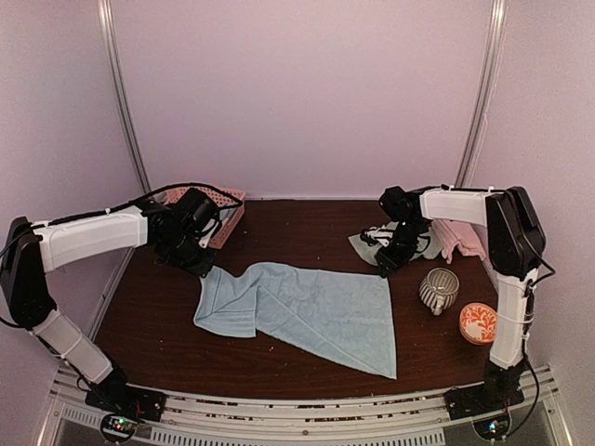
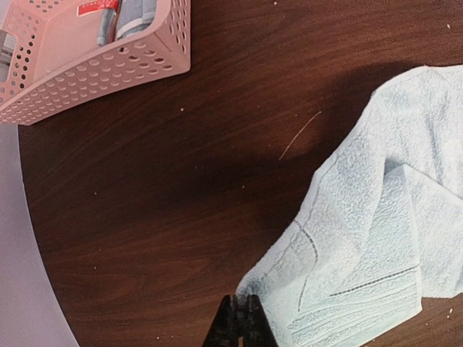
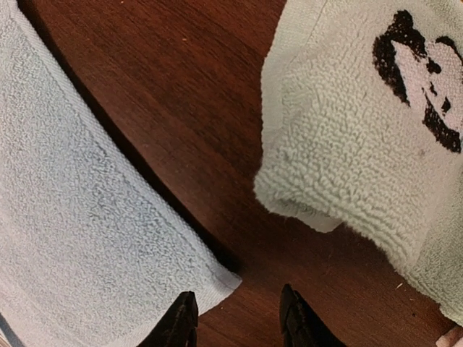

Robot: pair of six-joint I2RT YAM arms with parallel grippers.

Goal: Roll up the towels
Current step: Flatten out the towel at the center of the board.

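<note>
Left claw (image 2: 241, 319) tight together and low, right claw (image 3: 239, 322) with fingers parted, both pointed downward

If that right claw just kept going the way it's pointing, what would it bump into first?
Probably the bare table, in the gap between the light blue towel and the green towel. The right gripper is open over that gap, though the blue corner sits close to one finger.
</note>
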